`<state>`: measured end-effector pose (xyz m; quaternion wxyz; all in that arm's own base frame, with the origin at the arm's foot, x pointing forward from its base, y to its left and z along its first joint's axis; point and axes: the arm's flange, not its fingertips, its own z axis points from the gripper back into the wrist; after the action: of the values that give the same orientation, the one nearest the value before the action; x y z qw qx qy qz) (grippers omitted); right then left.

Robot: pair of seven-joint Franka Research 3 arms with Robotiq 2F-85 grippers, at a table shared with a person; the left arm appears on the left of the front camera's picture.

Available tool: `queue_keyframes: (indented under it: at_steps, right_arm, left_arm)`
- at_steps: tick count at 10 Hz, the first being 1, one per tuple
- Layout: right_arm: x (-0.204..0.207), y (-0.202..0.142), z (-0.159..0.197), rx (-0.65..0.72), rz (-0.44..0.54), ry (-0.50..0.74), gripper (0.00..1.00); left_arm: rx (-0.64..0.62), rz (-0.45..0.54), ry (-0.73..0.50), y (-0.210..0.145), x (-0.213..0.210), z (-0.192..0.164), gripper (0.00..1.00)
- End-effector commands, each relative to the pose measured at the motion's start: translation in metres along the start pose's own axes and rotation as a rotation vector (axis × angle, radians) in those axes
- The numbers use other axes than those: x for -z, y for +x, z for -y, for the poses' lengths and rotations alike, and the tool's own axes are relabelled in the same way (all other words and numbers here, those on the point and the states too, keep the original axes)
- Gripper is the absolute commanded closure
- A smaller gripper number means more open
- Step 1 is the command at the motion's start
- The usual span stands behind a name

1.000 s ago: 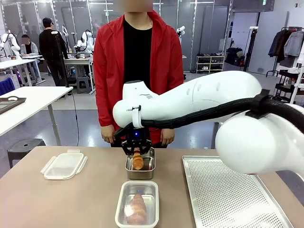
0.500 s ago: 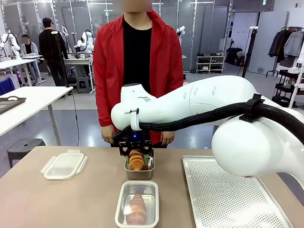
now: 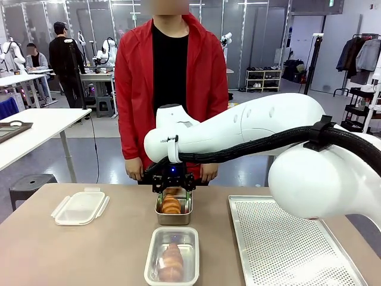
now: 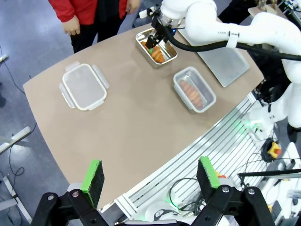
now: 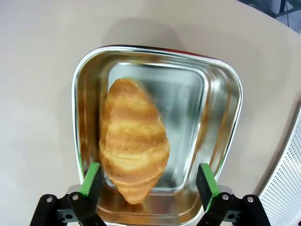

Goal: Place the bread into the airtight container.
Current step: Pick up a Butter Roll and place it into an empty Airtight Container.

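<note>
Released, ridged golden croissant (image 5: 133,146) now lies in shiny steel container (image 5: 221,117).

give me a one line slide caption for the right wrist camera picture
Open right gripper above a croissant lying in a steel container on the tan table.

At frame centre, 1 croissant (image 3: 171,204) lies in the steel container (image 3: 174,217); below it, a second tray (image 3: 172,278); the lid (image 3: 80,208) far left.

No print can be made out: the small lettering on the right arm's white wrist link (image 3: 164,142) (upper centre, front view) is too blurred.
</note>
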<state>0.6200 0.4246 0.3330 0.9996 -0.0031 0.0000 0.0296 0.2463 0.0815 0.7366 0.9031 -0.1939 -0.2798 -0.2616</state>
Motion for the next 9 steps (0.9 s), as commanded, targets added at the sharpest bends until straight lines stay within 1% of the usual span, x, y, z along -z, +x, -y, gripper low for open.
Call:
queue_keyframes:
  at_steps: [1, 9]
  right_arm:
    - [-0.0014, -0.0018, -0.0053, -0.005, -0.005, -0.002, 0.00]
    - [-0.0014, -0.0018, -0.0053, -0.005, -0.005, -0.002, 0.00]
  left_arm:
    - [0.017, 0.001, -0.009, -0.0004, -0.0010, 0.0010, 0.00]
    - [0.017, 0.001, -0.009, -0.0004, -0.0010, 0.0010, 0.00]
